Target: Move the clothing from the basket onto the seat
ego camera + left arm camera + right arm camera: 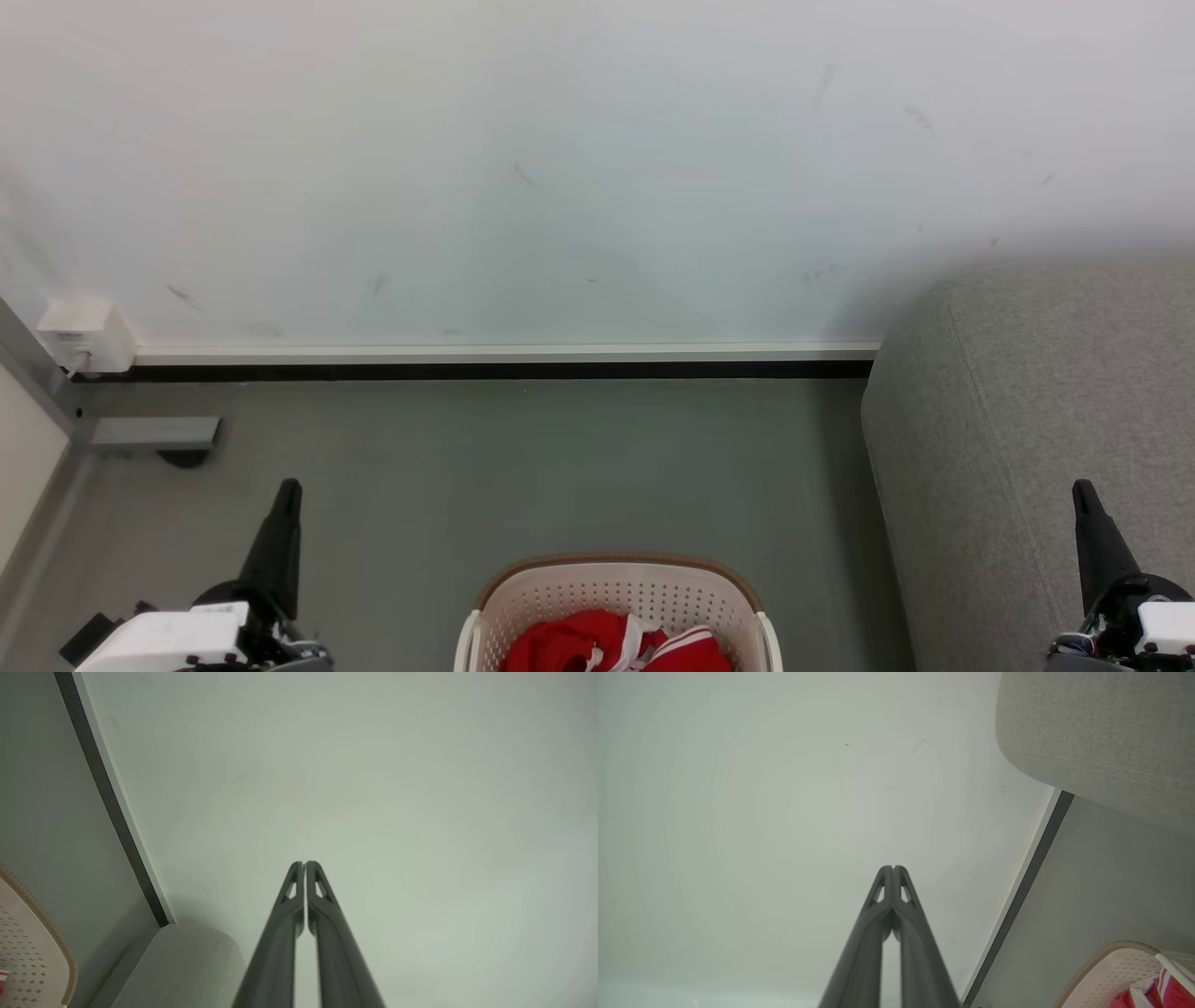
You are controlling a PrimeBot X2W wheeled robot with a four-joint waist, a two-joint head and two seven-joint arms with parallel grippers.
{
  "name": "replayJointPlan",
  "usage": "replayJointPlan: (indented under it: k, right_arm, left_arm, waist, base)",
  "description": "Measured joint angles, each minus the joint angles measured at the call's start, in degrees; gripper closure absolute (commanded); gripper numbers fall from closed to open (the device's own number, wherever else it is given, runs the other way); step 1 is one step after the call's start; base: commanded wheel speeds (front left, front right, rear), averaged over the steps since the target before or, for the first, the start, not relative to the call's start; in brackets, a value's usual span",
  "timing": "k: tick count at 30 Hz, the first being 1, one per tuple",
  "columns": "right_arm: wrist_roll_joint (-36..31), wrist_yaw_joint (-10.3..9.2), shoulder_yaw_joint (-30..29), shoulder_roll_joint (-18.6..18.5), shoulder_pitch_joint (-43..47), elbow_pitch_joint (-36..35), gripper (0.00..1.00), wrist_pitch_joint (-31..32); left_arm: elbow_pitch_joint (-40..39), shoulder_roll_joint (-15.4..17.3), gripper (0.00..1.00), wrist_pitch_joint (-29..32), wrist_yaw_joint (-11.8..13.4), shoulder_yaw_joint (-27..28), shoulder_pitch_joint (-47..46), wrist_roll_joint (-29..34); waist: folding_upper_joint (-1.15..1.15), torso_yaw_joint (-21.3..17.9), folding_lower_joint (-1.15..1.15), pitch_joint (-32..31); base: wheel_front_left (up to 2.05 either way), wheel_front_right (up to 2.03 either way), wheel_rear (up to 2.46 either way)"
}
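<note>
Left claw [288, 493] and right claw [1083, 493] were both clenched and empty, flanking the basket [616, 583] on the floor [523, 467]. Clothing [607, 646] lay heaped inside the basket, untouched. Seat [1046, 420] stood just to its right. Judged: first pickup not begun. Next move called for one claw to release and lower into the heap.

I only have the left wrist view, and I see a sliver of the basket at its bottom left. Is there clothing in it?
Observer: Yes. The head view shows red clothing with white stripes heaped inside the basket.
Operator: Okay, and is the right pincer carrying anything?
Observer: No. The right pincer is shut on nothing, pointing toward the wall.
</note>
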Motion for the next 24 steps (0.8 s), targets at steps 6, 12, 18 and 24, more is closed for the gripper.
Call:
replayJointPlan:
  k: [6, 12, 18, 24]
  right_arm:
    - [0.0, 0.0, 0.0, 0.0, 0.0, 0.0, 1.0, 0.0]
    - [0.0, 0.0, 0.0, 0.0, 0.0, 0.0, 1.0, 0.0]
    - [-0.1, 0.0, 0.1, 0.1, 0.1, 0.2, 0.0, 0.0]
    - [-0.2, 0.0, 1.2, 2.2, 2.3, 1.8, 0.0, 0.0]
  left_arm:
    - [0.0, 0.0, 1.0, 0.0, 0.0, 0.0, 0.0, 0.0]
    - [0.0, 0.0, 1.0, 0.0, 0.0, 0.0, 0.0, 0.0]
    - [0.2, -0.1, 0.0, 0.0, 0.0, 0.0, 0.1, 0.0]
    - [2.3, -0.5, 0.0, -0.6, 0.1, -0.3, 2.3, 0.1]
  waist:
    - [0.0, 0.0, 0.0, 0.0]
    - [0.0, 0.0, 0.0, 0.0]
    - [0.0, 0.0, 0.0, 0.0]
    - [0.0, 0.0, 0.0, 0.0]
  base:
    - [0.0, 0.0, 0.0]
    - [0.0, 0.0, 0.0]
    - [0.0, 0.0, 0.0]
    - [0.0, 0.0, 0.0]
